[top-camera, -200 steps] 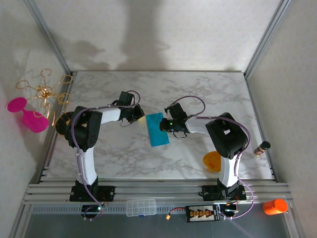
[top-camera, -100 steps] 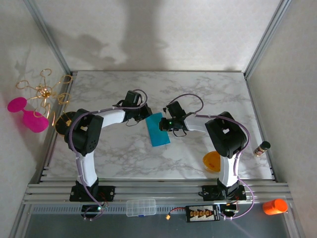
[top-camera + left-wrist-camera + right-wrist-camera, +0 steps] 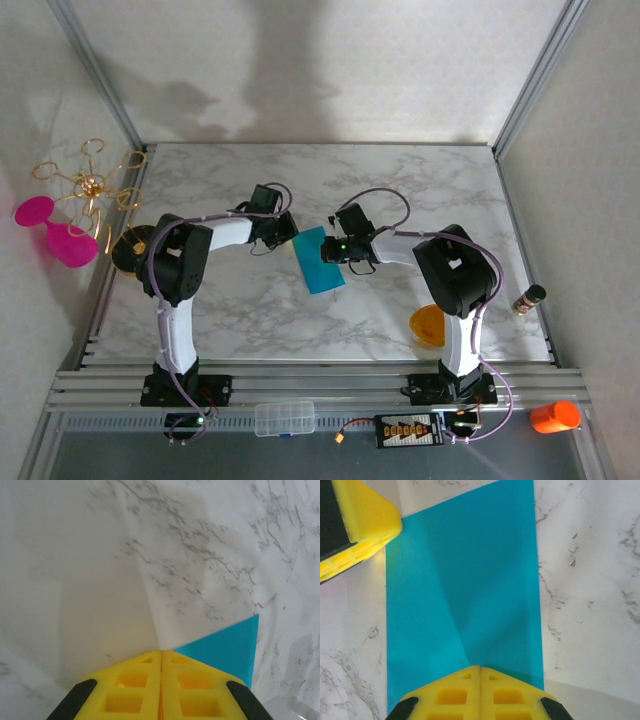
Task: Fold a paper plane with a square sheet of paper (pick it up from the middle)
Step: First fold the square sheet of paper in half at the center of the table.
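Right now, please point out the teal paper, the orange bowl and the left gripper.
teal paper [image 3: 465, 595], right wrist view, its flat middle.
orange bowl [image 3: 426, 327], top external view, its inner surface.
left gripper [image 3: 161, 653], left wrist view, tips of its shut jaws.

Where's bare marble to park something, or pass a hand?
Free: the far strip of the table behind both arms, and the near stretch between the arm bases, left of the orange bowl. Crowded: centre, where the left fingers and right fingers meet at the teal paper.

White arms [image 3: 178, 340], black joints [image 3: 452, 275], purple cables [image 3: 385, 194], yellow fingers [image 3: 132, 686].
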Available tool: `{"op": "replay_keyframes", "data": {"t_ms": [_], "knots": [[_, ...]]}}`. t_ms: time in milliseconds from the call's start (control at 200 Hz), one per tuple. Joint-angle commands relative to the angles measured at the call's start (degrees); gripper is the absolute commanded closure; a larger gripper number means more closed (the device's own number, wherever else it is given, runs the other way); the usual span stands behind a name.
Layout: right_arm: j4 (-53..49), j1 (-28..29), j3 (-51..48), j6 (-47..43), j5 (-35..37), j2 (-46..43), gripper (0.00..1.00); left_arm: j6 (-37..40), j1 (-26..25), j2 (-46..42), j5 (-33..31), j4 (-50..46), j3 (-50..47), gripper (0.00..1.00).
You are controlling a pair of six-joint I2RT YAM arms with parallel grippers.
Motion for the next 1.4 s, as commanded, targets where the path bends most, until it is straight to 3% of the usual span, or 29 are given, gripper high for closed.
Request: {"op": "replay_keyframes", "data": {"t_ms": [0,340,681,996,1172,1397], "knots": [[-15.51,-0.92,-4.72,-2.14,9.43,7.0,1.0,1.94,3.29,-2.39,-4.96,-2.85,0.34,0.91],[-15.85,-1.01,-2.01,-3.48,7.94,7.44,1.0,-1.7,0.38,-8.4,6.13,5.7,-4.89,0.9],[-15.11,-1.26,-1.21,-4.28,6.23,6.55,1.0,-2.53,-1.13,-3.98,7.23,4.2,-6.35,0.91],[-16.75,-1.16,2.63,-3.73,3.73,3.15,1.0,-2.33,-1.49,-1.45,3.16,1.02,-6.0,0.92],[-15.8,-0.93,6.76,-3.0,-1.44,-0.65,1.0,-2.43,-1.71,-0.69,2.86,0.39,-5.74,0.92],[-6.12,1.12,4.46,2.34,-14.73,-3.14,1.0,-2.3,-1.97,-0.45,2.4,0.19,-6.07,0.93]]}}
